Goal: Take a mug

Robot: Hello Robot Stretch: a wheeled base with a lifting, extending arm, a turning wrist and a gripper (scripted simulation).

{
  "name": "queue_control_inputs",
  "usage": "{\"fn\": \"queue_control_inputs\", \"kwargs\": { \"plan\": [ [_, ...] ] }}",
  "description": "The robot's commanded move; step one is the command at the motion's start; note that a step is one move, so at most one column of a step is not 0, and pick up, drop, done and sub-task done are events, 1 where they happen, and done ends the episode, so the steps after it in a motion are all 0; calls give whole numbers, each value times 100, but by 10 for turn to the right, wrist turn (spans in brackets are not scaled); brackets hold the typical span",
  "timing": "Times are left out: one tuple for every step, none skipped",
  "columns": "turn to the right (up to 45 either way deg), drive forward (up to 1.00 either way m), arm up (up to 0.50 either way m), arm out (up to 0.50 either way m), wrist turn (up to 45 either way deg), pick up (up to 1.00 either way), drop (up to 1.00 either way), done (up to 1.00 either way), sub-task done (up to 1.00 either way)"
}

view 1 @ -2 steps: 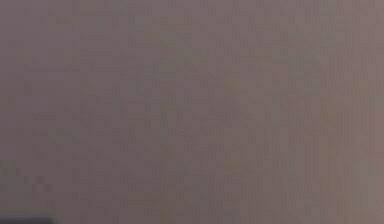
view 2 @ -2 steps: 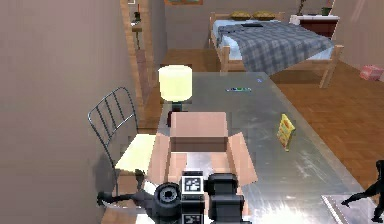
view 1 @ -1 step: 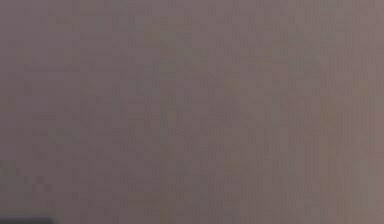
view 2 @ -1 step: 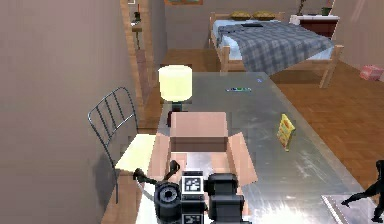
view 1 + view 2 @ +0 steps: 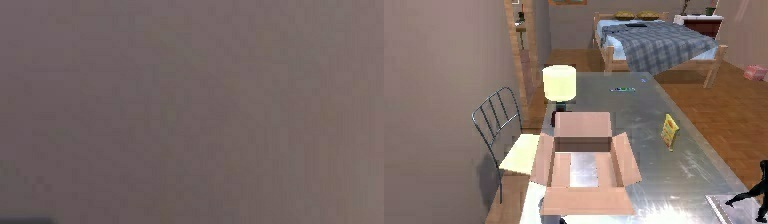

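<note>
Open cardboard box (image 5: 584, 165) on grey table (image 5: 684, 110); yellow lamp (image 5: 560, 82) just behind box, wire chair (image 5: 519, 155) to its left, bed (image 5: 654, 40) far beyond; cannot tell gripper's state

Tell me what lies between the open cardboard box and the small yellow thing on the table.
In the arm side view, that stretch is bare tabletop: nothing lies between the cardboard box and the yellow thing.

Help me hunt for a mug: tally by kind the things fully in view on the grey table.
lamp: 1
open cardboard box: 1
small yellow thing: 1
small dark flat thing: 1
Total: 4
</note>
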Motion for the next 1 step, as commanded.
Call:
{"fn": "queue_control_inputs", "kwargs": {
  "plan": [
    [0, 0, 0, 0, 0, 100, 0, 0, 0]
  ]
}}
